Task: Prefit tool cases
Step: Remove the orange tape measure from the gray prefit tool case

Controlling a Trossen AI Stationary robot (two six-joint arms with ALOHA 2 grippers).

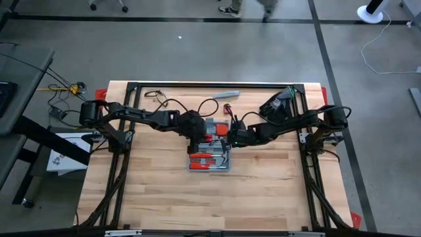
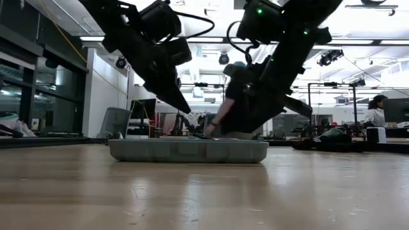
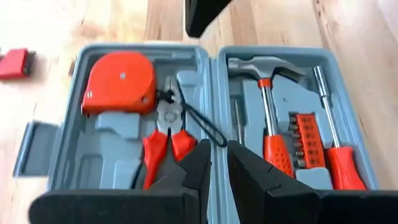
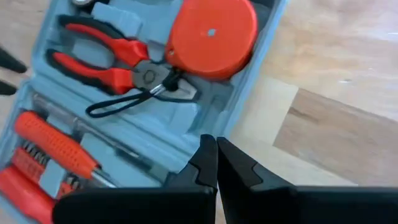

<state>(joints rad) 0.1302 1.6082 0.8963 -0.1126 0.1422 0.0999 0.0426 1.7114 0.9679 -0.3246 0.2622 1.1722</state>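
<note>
The grey-blue tool case [image 1: 210,150] lies open and flat on the table's middle, also in the low view [image 2: 188,150]. One half holds an orange tape measure [image 3: 121,81] and red-handled pliers [image 4: 106,62]. The other half holds a hammer [image 3: 264,68], a bit set and a screwdriver [image 3: 339,165]. My left gripper [image 3: 219,171] hovers over the hinge line between the halves, open by a narrow gap and holding nothing. My right gripper [image 4: 216,158] is shut and stands low over the case's rim [image 4: 249,118] beside the tape measure. My right gripper's shut fingers [image 4: 205,155] slant down from the table's right over the case's rim next to the tape measure. Whether they touch the rim I cannot tell.
A slim grey bar [image 1: 225,94], a small red piece [image 1: 228,105], loose cable [image 1: 154,95] and black gloves [image 1: 279,104] lie toward the far edge. The red piece [image 3: 15,62] sits beside the case. Bare wood [image 1: 210,204] lies on the near side. People show in the room behind.
</note>
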